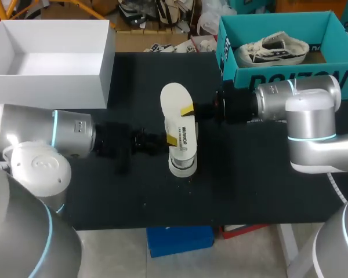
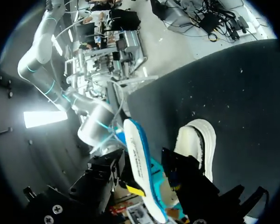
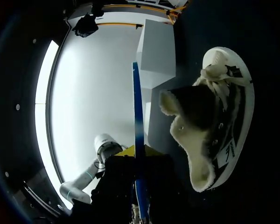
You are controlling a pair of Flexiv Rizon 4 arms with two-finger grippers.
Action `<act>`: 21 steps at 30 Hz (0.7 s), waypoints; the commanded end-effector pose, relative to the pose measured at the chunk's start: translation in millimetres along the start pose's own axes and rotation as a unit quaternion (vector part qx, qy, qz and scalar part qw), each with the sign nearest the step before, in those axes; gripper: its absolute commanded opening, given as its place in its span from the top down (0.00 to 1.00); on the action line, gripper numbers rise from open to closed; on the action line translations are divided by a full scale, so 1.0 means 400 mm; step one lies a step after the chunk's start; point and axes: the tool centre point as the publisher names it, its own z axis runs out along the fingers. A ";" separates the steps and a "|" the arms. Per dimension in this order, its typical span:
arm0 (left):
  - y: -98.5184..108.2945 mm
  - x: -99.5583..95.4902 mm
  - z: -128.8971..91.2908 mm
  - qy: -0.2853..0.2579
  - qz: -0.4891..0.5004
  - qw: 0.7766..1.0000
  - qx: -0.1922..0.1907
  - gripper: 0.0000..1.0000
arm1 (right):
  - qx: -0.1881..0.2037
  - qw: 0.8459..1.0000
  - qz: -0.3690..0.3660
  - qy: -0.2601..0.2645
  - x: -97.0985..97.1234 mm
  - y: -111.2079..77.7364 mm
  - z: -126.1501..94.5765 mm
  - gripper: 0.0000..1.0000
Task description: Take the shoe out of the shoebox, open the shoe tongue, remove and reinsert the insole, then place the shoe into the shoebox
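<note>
The right fingers (image 3: 123,151) are clamping the insole (image 3: 136,102) from both sides, yellow tips pressing on either face. The left fingers (image 2: 186,177) are standing spread, not gripping: the insole is sitting between them, leaning on one yellow tip, and the other finger is staying clear of it. So the insole is hanging in the air mid-tabletop (image 1: 249,185), right over the shoe (image 1: 181,164), which is sitting below it and just nearer than its heel end. There's dark open mat on the near side and to both sides. At the far left the white box (image 1: 52,81) is sitting on the edge. At the far right the teal shoebox (image 1: 278,78) is holding a second shoe (image 1: 272,49). The head view is showing the insole's flat printed face. The right wrist view is showing it edge-on with a blue rim, plus the shoe's fluffy lining and laces.
</note>
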 end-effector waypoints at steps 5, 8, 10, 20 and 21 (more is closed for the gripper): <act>-0.048 -0.081 -0.171 0.288 -0.052 0.956 -0.009 0.00 | 0.000 1.000 0.000 -0.001 -0.001 0.001 0.004 1.00; -0.043 -0.103 -0.179 0.304 -0.060 0.951 -0.018 0.00 | 0.000 1.000 0.000 -0.001 -0.001 0.001 0.004 1.00; -0.040 -0.121 -0.183 0.295 -0.060 0.953 -0.024 0.00 | 0.000 1.000 0.000 -0.001 -0.001 0.001 0.004 1.00; -0.040 -0.121 -0.183 0.295 -0.060 0.953 -0.024 0.00 | 0.000 1.000 0.000 -0.001 -0.001 0.001 0.004 1.00; -0.040 -0.121 -0.183 0.295 -0.060 0.953 -0.024 0.00 | 0.000 1.000 0.000 -0.001 -0.001 0.001 0.004 1.00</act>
